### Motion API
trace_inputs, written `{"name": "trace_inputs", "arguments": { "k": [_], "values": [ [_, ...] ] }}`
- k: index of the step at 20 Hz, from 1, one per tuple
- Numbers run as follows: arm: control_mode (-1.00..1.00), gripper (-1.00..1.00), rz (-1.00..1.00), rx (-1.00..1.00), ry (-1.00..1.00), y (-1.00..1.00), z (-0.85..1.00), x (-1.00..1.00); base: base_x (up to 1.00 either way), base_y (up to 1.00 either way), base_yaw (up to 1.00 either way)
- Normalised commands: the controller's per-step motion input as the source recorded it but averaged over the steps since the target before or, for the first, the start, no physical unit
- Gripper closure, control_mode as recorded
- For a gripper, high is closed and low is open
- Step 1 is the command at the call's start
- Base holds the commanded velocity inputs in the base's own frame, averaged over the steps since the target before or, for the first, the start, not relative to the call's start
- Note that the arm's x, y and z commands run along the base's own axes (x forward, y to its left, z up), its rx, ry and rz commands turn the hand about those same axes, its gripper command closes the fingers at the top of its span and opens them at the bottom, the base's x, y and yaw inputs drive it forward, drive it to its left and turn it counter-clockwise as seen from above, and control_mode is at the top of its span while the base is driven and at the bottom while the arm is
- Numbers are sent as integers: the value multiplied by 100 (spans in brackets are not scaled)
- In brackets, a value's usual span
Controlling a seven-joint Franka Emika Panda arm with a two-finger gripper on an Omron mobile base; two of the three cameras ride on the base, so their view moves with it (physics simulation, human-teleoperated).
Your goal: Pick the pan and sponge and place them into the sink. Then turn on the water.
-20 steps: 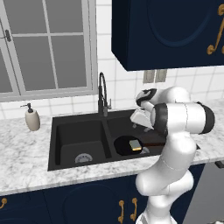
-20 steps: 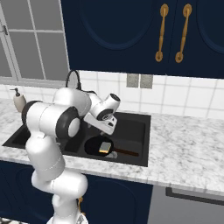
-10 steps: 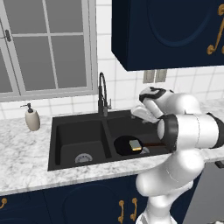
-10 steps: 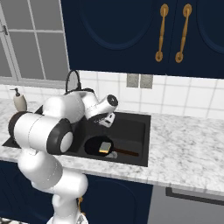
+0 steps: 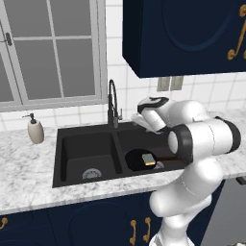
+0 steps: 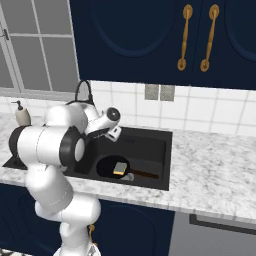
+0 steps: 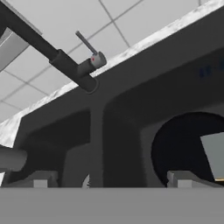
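Item: sink (image 5: 86, 144), black, two basins, set in the marble bench (image 5: 29, 173).
Contents, right basin: pan (image 5: 139, 160) flat on the floor, handle pointing right; sponge (image 5: 150, 159) lying inside the pan, grey side up. Both task pieces are thus placed.
Left basin: bare but for its drain.
Item: faucet (image 5: 113, 103), black, arched, at the far rim between the basins. No water runs from it. In the hand view its lever (image 7: 85, 43) stands up thin above the valve body.
Item: pincer (image 6: 116, 133), spread wide, holding nothing.
Change noted: over the last second the arm has swung from above the pan toward the far rim, the hand turning to face the faucet, while pan and sponge stayed put.
Judgement: placing is done; what remains is the water, and the lever looks like the next target.
Also present: soap bottle (image 5: 34, 130), far left on the bench, untouched.
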Motion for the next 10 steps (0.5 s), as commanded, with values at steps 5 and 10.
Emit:
{"name": "trace_inputs", "arguments": {
  "k": [5, 10],
  "values": [
    [-100, -100, 0, 12, 1, 0, 0, 59, 0, 0, 0],
    [-100, -100, 0, 13, 0, 0, -2, 53, 0, 0, 0]
  ]
}}
